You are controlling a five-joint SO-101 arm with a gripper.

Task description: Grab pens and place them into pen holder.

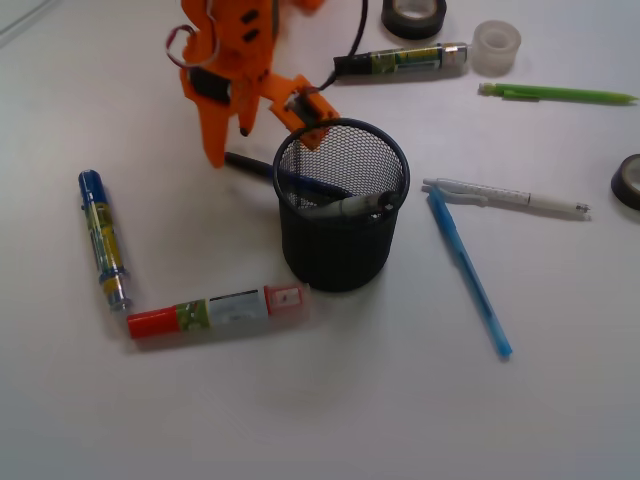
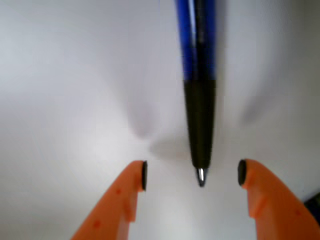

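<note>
A black mesh pen holder (image 1: 343, 245) stands mid-table. It holds a grey pen (image 1: 352, 207). A blue pen with a black grip lies on the table behind the holder with its tip to the left. My orange gripper (image 1: 230, 147) is open and empty, with its jaws on either side of that tip and not touching it. In the wrist view the blue pen (image 2: 199, 100) points down between the open gripper (image 2: 192, 174). Loose on the table lie a white pen (image 1: 505, 195), a light-blue pen (image 1: 468, 270) and a green pen (image 1: 555, 94).
A blue marker (image 1: 103, 240) and a red-capped marker (image 1: 215, 311) lie front left. A black-capped marker (image 1: 400, 62) lies at the back. A black tape roll (image 1: 413, 15), a white tape roll (image 1: 496, 47) and another black roll (image 1: 628, 180) sit at the back and right.
</note>
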